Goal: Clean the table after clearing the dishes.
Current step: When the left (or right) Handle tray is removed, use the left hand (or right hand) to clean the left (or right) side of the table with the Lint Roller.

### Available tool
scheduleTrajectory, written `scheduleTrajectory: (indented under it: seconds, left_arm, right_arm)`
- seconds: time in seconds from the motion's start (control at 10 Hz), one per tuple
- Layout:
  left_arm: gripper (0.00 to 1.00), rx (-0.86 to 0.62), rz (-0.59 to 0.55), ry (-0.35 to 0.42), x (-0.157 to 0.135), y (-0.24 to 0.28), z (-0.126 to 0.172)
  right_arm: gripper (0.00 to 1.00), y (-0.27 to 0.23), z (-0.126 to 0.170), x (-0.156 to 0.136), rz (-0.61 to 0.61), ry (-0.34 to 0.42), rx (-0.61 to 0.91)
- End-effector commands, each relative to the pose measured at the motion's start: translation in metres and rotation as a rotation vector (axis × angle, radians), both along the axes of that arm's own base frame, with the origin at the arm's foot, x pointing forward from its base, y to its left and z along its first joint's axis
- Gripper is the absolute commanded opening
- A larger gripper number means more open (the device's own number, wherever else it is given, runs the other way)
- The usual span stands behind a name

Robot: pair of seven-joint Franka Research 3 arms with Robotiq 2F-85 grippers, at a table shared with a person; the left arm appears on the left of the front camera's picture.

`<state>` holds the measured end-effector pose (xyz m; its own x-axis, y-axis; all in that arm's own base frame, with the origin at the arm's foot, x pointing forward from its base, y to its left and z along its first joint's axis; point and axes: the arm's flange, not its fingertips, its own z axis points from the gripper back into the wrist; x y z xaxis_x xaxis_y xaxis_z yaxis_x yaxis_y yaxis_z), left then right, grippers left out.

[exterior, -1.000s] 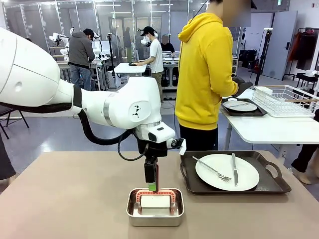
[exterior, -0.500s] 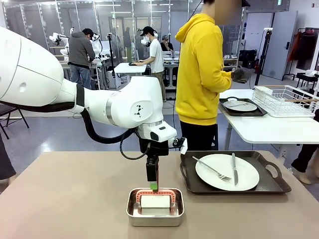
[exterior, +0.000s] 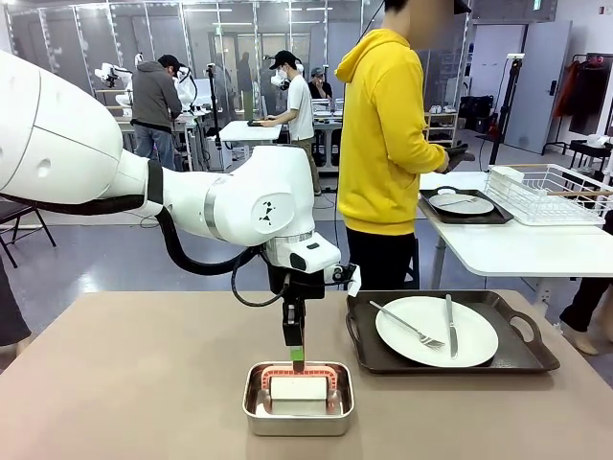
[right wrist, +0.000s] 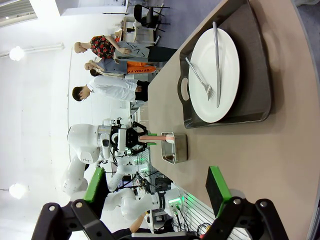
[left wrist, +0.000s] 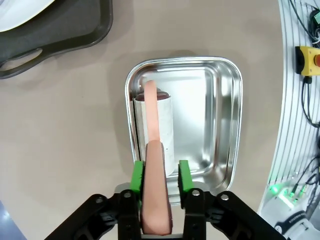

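The left gripper (left wrist: pixel 160 169), closing on the pink handle (left wrist: pixel 151 115), may lose it if the roller (left wrist: pixel 166 127) below catches the pan (left wrist: pixel 217 125).

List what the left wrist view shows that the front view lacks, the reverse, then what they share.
Left wrist view: both green pads of the left gripper on either side of the pink handle; a yellow box with a red button past the edge of the table. Front view: the fork and knife on the plate; a person in yellow by a white side table bearing a second tray and a wire rack. Both: that gripper, the steel pan, the black tray, the table.
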<state>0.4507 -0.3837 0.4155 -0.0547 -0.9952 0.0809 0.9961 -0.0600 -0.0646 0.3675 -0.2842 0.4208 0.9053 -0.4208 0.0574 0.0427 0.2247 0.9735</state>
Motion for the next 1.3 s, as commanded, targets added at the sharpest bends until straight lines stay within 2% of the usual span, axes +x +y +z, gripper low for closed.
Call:
scheduleTrajectory:
  seconds: [0.0, 0.2, 0.5, 0.6, 0.7, 0.9, 1.1, 1.2]
  left_arm:
    - [0.18, 0.018, 0.016, -0.010, -0.001, -0.003, 0.003]
    - [0.00, 0.005, 0.025, -0.006, 0.000, -0.001, 0.006]
    - [0.02, 0.001, 0.066, 0.000, -0.004, 0.003, 0.019]
    - [0.16, 0.007, 0.109, 0.005, -0.007, 0.004, 0.033]
    - [0.16, 0.003, 0.163, -0.003, -0.011, 0.008, 0.051]
    - [0.16, -0.027, 0.336, 0.004, -0.021, 0.021, 0.100]
    - [0.16, -0.047, 0.554, -0.039, -0.016, 0.045, 0.129]
    - [0.16, -0.083, 0.714, -0.038, -0.010, 0.058, 0.136]
  right_arm:
    - [1.00, 0.000, 0.003, -0.002, -0.002, -0.005, 0.000]
    - [1.00, 0.000, 0.003, -0.002, -0.002, -0.005, 0.000]
    - [1.00, 0.000, 0.003, -0.002, -0.002, -0.005, 0.000]
    - [1.00, 0.000, 0.003, -0.002, -0.002, -0.005, 0.000]
    - [1.00, 0.000, 0.003, -0.002, -0.002, -0.005, 0.000]
    - [1.00, 0.000, 0.003, -0.002, -0.002, -0.005, 0.000]
    - [1.00, 0.000, 0.003, -0.002, -0.002, -0.005, 0.000]
    - [1.00, 0.000, 0.003, -0.002, -0.002, -0.005, 0.000]
